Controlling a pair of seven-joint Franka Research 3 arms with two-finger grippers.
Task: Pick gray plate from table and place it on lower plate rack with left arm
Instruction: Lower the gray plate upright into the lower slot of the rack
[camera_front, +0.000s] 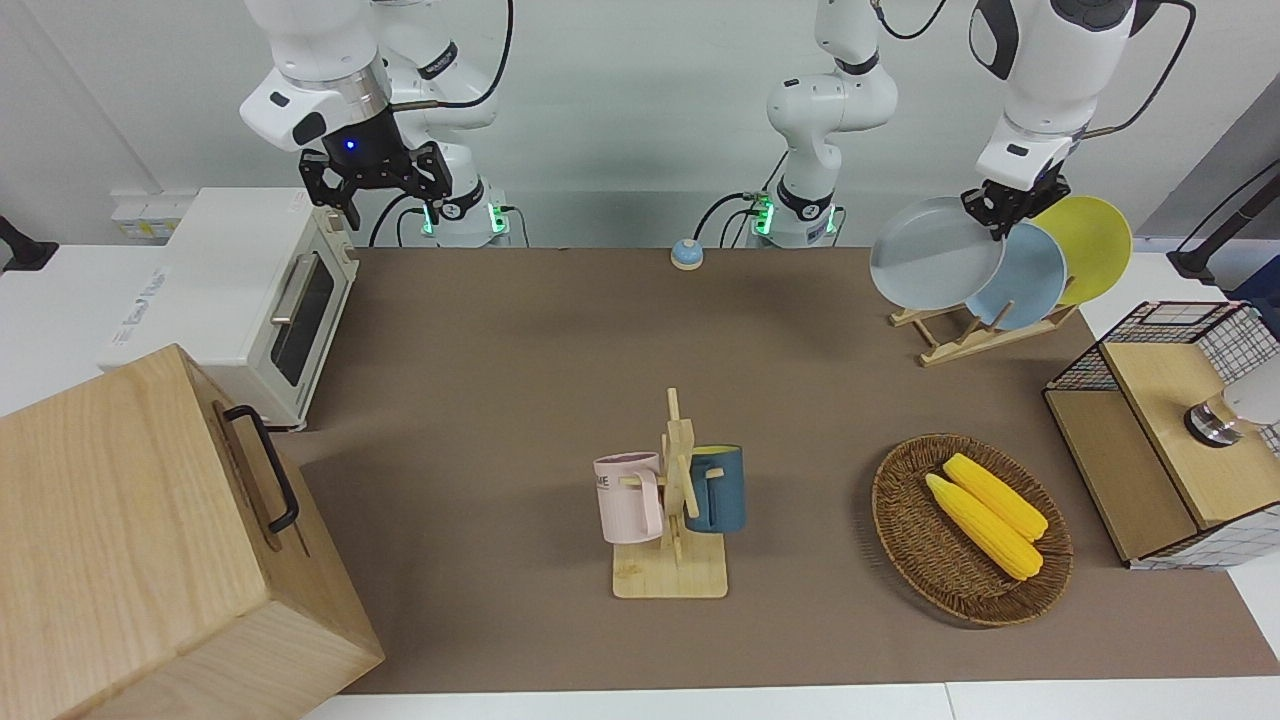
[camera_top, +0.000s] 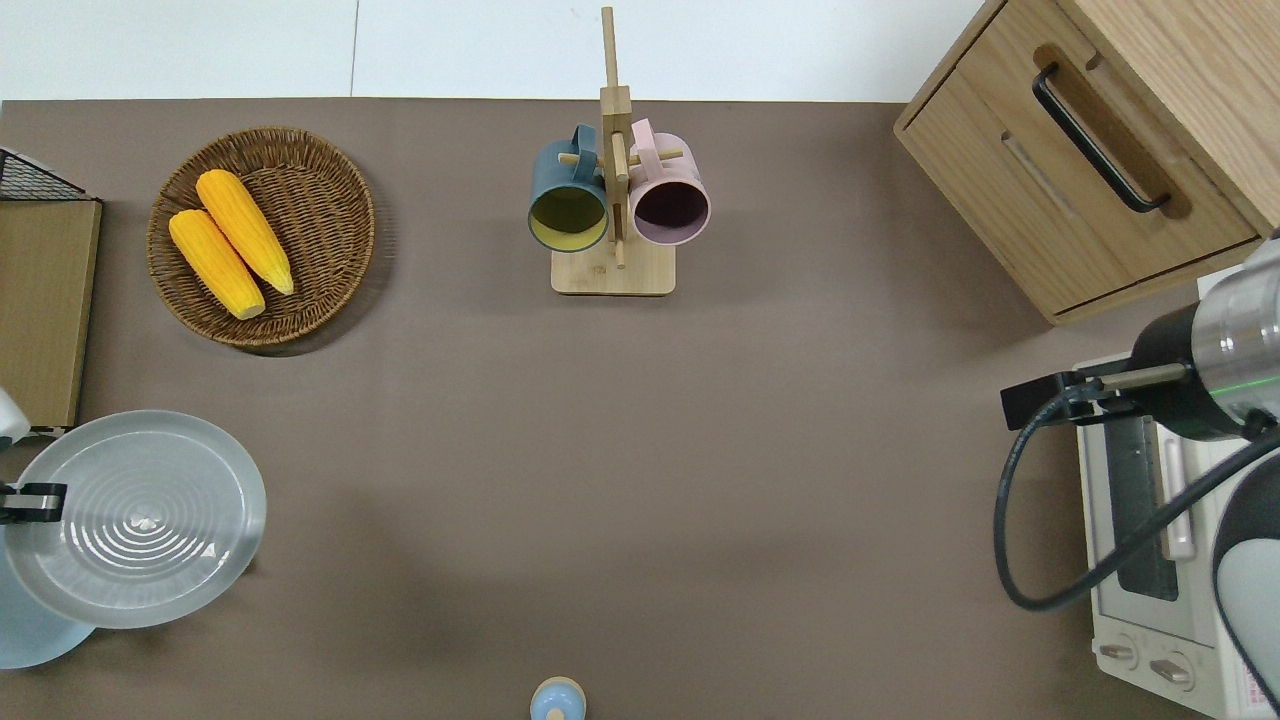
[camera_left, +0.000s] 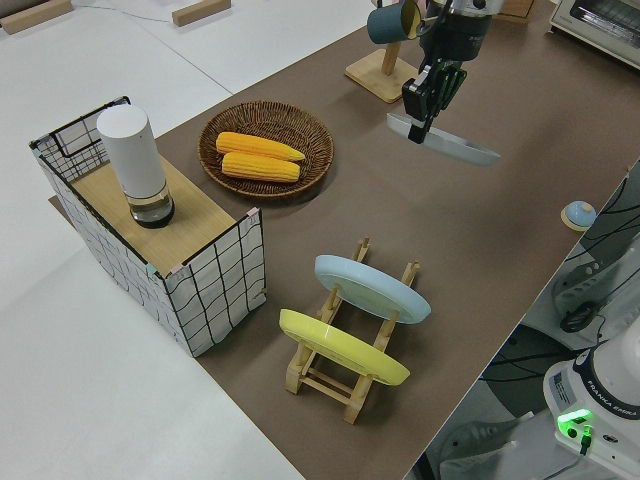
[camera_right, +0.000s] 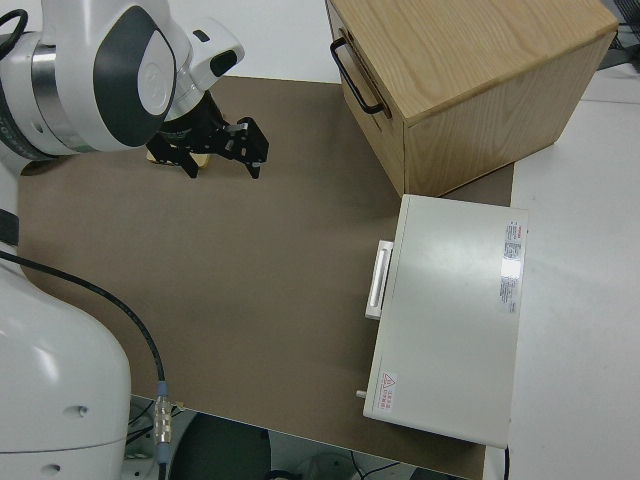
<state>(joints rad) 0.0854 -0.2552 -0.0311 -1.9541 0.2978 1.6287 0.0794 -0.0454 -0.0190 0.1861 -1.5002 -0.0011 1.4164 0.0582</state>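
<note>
1. The left hand is closed on the rim of the gray plate and holds it in the air, tilted, at the left arm's end of the tabletop, near the edge closest to the robots.
2. In the overhead view the plate hangs over the rack and partly covers the blue plate from above. The side view shows it well clear of the rack and raised high.
3. The blue plate and the yellow plate already lean in two slots. The free slots lie at the rack's end toward the middle of the tabletop, beside the blue plate.
4. The step in hand is, I judge, bringing the plate to an empty slot. To do it well, tip the plate closer to upright, matching the lean of the two plates already racked, so that its lower rim enters between two pegs.
5. Line that lower rim up with both rails before coming down; if it meets only one rail the plate is likely to twist and slip out.
6. Come down slowly and keep off the blue plate, since a knock could tip it or shift the light rack.
7. Let go only once the plate rests on the rails and leans on the pegs.
8. The right arm is parked, its hand spread open and empty.
</note>
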